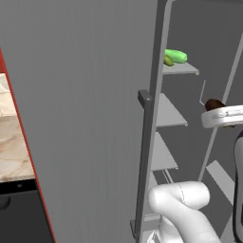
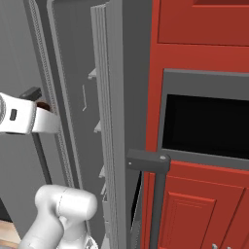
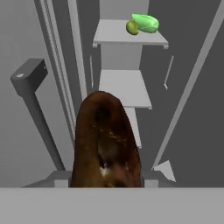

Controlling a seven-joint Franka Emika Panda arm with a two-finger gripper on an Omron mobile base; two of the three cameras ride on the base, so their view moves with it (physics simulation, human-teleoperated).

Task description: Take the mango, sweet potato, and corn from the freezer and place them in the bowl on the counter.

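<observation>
sweet potato (image 3: 106, 142), dark brown, stubby, mottled skin

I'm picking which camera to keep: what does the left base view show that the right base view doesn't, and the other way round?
Left base view alone: two green items on an upper freezer shelf, and a strip of counter. Right base view alone: red cabinets around a black opening. Both: the freezer door with its bar handle, and the sweet potato, dark, at the end of the arm.
</observation>
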